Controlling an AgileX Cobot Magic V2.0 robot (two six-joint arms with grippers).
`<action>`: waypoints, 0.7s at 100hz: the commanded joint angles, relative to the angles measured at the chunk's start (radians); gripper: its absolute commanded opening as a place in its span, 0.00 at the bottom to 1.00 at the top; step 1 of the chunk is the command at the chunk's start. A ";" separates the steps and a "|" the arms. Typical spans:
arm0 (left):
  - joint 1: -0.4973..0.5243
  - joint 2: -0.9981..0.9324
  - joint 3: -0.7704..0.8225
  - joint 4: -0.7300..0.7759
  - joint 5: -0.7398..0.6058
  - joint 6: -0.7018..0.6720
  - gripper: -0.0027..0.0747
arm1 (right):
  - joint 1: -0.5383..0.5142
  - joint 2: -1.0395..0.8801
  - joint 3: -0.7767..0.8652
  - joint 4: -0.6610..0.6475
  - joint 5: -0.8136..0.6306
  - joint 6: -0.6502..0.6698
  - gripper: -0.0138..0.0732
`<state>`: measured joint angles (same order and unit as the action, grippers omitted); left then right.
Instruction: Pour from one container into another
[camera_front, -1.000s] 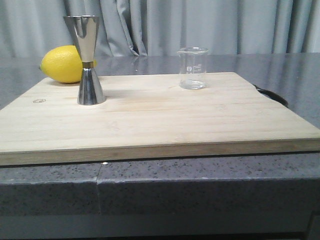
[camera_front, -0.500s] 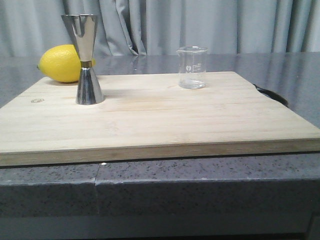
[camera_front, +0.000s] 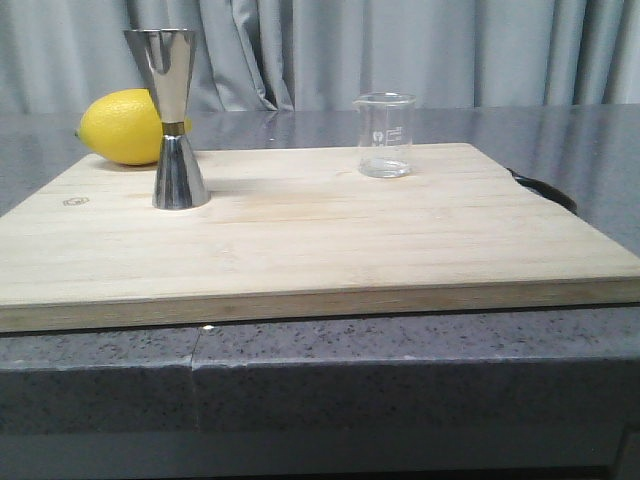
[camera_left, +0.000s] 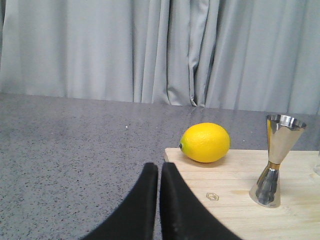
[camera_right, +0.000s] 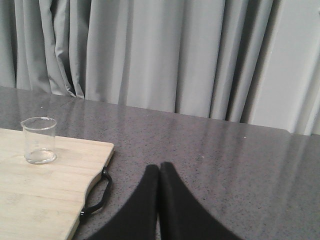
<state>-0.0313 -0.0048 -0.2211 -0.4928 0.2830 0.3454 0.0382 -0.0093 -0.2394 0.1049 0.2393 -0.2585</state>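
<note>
The clear glass beaker (camera_front: 385, 135) stands upright at the back right of the wooden board (camera_front: 300, 240); the right wrist view shows the beaker (camera_right: 39, 140) too. The steel jigger (camera_front: 177, 120) stands upright at the board's back left, and appears as the jigger (camera_left: 276, 160) in the left wrist view. My left gripper (camera_left: 159, 167) is shut and empty over the grey counter, just off the board's left corner. My right gripper (camera_right: 159, 167) is shut and empty, off the board's right side. Neither gripper shows in the front view.
A yellow lemon (camera_front: 125, 127) lies behind the jigger at the board's back left corner, also seen as the lemon (camera_left: 205, 142). A black handle (camera_right: 97, 196) sticks out from the board's right edge. Grey curtains hang behind the speckled counter (camera_front: 300, 360).
The front view has shifted slightly, so the jigger and lemon sit a few pixels further left and higher than a second ago. The objects themselves have not moved.
</note>
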 joint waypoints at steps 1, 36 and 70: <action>-0.010 -0.026 -0.026 -0.020 -0.075 -0.001 0.01 | -0.005 -0.003 -0.025 0.004 -0.085 -0.005 0.09; -0.044 -0.026 0.098 0.405 -0.200 -0.052 0.01 | -0.005 -0.003 -0.025 0.004 -0.085 -0.005 0.09; -0.108 -0.026 0.230 0.525 -0.320 -0.308 0.01 | -0.005 -0.003 -0.025 0.004 -0.085 -0.005 0.09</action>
<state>-0.1304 -0.0048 -0.0028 0.0141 0.0473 0.0825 0.0382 -0.0093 -0.2394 0.1049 0.2393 -0.2585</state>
